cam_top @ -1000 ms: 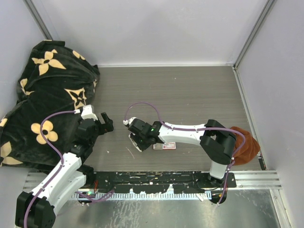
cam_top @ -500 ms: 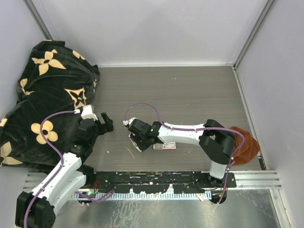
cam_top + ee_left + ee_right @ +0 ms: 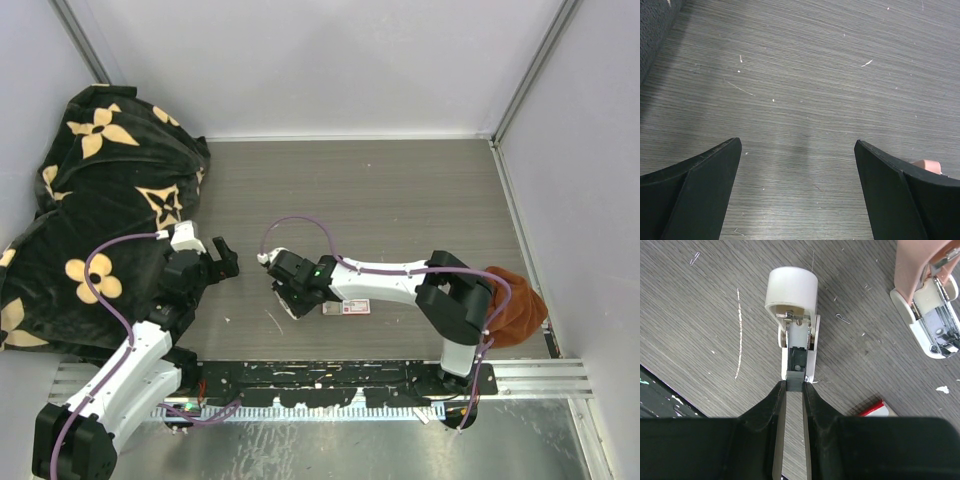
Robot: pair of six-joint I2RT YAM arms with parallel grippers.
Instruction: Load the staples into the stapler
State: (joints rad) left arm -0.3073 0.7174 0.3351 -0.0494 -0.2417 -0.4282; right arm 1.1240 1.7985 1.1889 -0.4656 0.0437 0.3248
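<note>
Spanning the top view, a grey wood-grain table (image 3: 400,190) sits between plain white walls (image 3: 320,60), with a plush black blanket (image 3: 90,200) with tan flowers heaped at the left and a rust-brown cloth (image 3: 520,305) at the right. The flat red-and-white staple box (image 3: 352,307) lies under the right arm, and the left gripper (image 3: 226,257) stands well apart from it. The left wrist view adds speck-dotted grain, a dark strip at the top-left corner and a pink object at the right, with matte black fingers (image 3: 700,190) spread wide, holding nothing. The right wrist view alone shows the right gripper (image 3: 795,385) pinched narrowly on the dark near end of a hinged-open white stapler (image 3: 792,295). It also shows a pink-topped second stapler (image 3: 920,285), loose staples (image 3: 842,318), a thin pale sliver (image 3: 738,335), and the box's corner beside the finger.
</note>
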